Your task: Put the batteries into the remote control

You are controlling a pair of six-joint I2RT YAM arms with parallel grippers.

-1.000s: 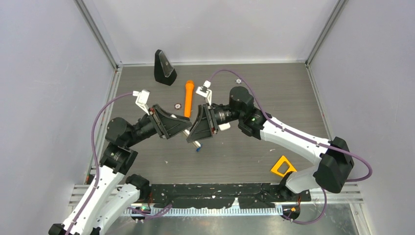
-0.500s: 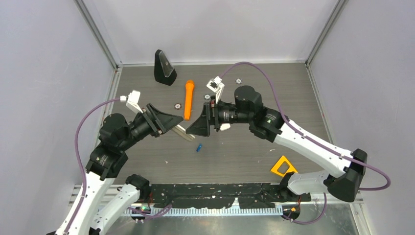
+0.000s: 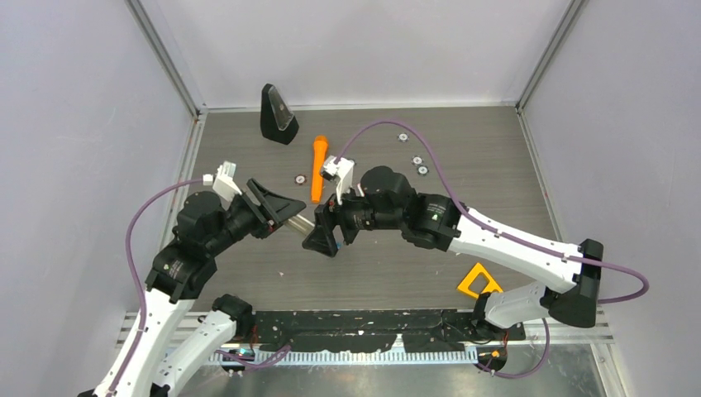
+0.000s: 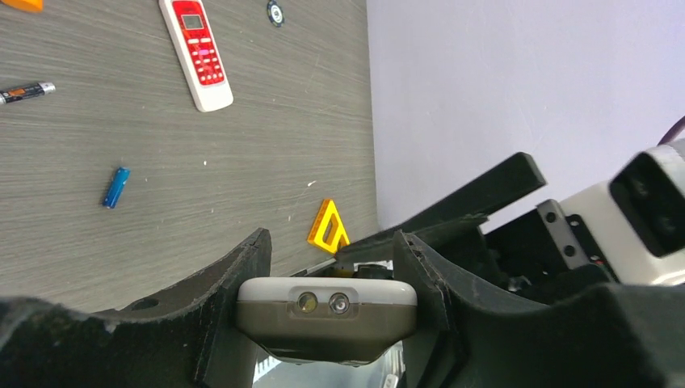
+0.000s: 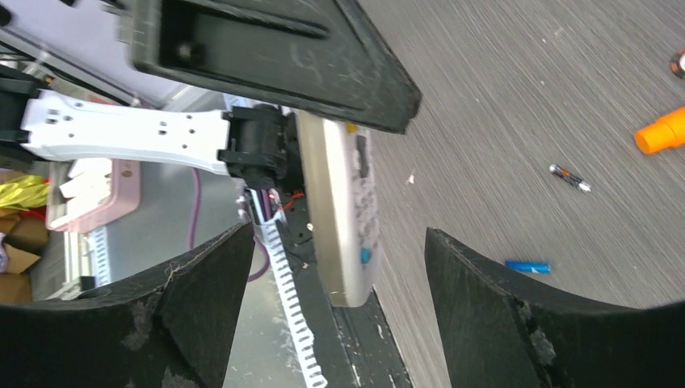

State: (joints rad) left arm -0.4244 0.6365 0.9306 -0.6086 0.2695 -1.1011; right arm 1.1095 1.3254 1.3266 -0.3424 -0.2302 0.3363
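Left tool (image 4: 329, 259), jaws half closed, clamps a beige rectangular plastic remote control (image 4: 327, 311) clear of the grey wood-grain surface (image 4: 202, 178), while the right tool (image 5: 338, 234) stands wide open and empty just beside the remote's free end, and a slim blue cylindrical battery (image 4: 115, 187) and a dark silver-tipped battery (image 4: 24, 91) lie loose on that surface.

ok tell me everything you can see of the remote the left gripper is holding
The remote is a slim beige-grey bar, plastic by its look, with rounded edges. Its end face carries two small round emitters. Its button face, seen from the right wrist, shows pale keys and one blue one. The left gripper clamps it by both long sides, off the table. Its free end points toward the open right gripper, which looks clear of it.
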